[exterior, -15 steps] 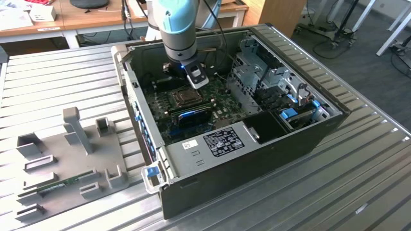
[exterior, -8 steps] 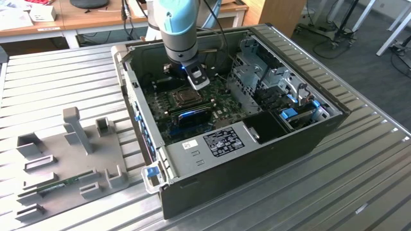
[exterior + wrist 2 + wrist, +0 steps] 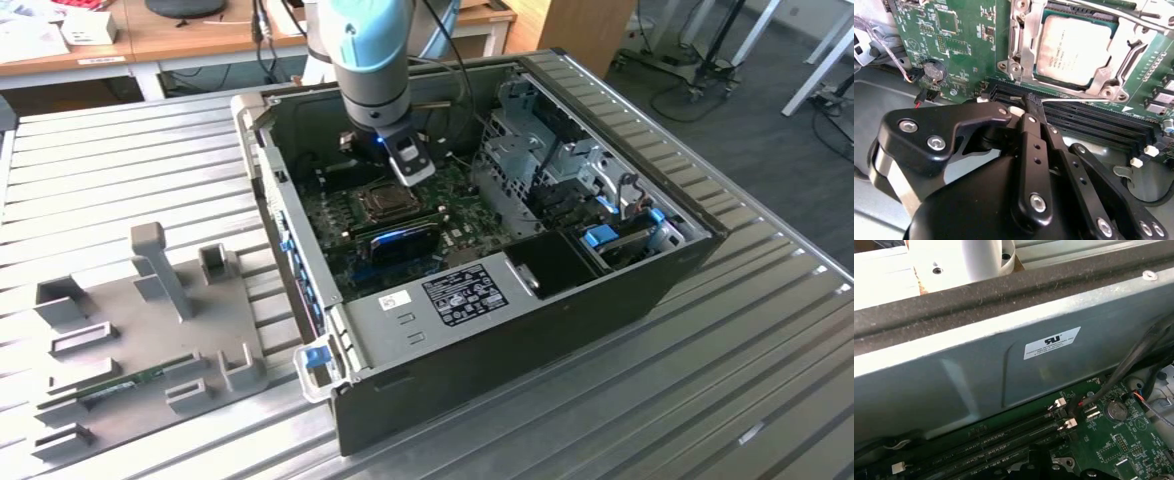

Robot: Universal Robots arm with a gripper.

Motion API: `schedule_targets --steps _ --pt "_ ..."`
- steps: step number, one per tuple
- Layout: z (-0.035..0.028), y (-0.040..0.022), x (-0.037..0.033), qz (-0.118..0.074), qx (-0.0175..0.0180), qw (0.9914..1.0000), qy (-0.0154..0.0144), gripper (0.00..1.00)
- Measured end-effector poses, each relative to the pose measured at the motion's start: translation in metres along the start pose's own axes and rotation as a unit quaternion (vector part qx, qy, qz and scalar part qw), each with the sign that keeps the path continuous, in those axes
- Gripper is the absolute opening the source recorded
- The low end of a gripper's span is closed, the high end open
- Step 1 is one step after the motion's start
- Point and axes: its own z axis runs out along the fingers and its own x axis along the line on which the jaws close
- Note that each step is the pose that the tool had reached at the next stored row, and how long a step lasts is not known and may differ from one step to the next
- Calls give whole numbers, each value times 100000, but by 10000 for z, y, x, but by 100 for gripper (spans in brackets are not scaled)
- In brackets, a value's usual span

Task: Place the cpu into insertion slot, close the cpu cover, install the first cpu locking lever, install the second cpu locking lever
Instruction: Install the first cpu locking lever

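Observation:
In the second wrist view the cpu (image 3: 1074, 47) lies pale and flat in the insertion slot (image 3: 1013, 67), and the silver cpu cover (image 3: 1026, 42) is down around it. One thin locking lever (image 3: 1084, 100) runs along the socket's edge over the black memory slots (image 3: 1094, 125). A second lever (image 3: 1104, 9) crosses the socket's far side. My gripper (image 3: 1024, 106) is shut, its black fingertips right at the free end of the nearer lever. In the exterior view the gripper (image 3: 411, 170) hangs inside the open computer case just above the insertion slot (image 3: 387, 202).
A coin battery (image 3: 934, 71) and red-black wires sit beside the gripper. The grey drive cage (image 3: 534, 150) stands on the exterior view's right of the board. The case wall (image 3: 979, 365) rises close behind the memory slots. A grey fixture plate (image 3: 147, 330) lies outside the case.

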Motion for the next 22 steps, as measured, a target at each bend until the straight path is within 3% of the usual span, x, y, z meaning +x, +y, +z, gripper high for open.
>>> schedule_targets --steps 22 --pt "28 62 7 576 72 99998 -272 10"
